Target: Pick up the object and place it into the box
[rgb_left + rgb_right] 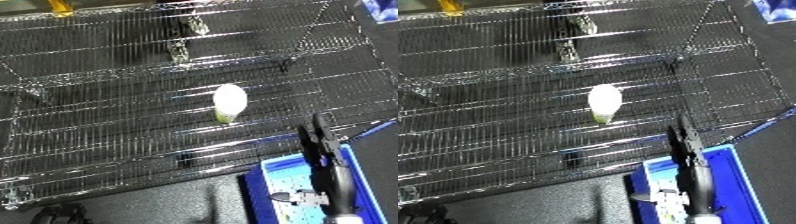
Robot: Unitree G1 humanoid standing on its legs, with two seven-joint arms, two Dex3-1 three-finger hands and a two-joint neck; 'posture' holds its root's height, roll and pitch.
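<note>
Fingers (313, 134) straight and held close together, that's what we see of our right hand (318, 145) in the left eye view, rising edge-on from the lower right with nothing in its hold. Our left hand shows only in part, at the lower left edge. The object (229, 100), a pale egg-shaped thing with a greenish underside, lies on the wire shelf (107, 130), up and to the left of those fingers and clearly apart from them, with open mesh between. Below the hand sits the blue bin (355, 165), its rim just under our forearm, so the drop point is close once we have the thing. Now the risks, as we judge them. That object looks round and smooth, and it rests on thin wires: a nudge from a fingertip arriving too low could set it rolling away along the shelf, out of easy reach. Narrow fingers are another worry; they'll likely need to spread before closing, or they'll simply push it. And the wires themselves could snag a fingertip on the way in.

Over to the right eye view, and it's the same story from a slight shift: object (604, 101) on the mesh, fingers (680, 131) lower right of it and not touching, bin (725, 165) beneath the wrist. Farther back a wire panel (620, 30) stands behind the shelf, so an overshoot could carry our hand into it.
</note>
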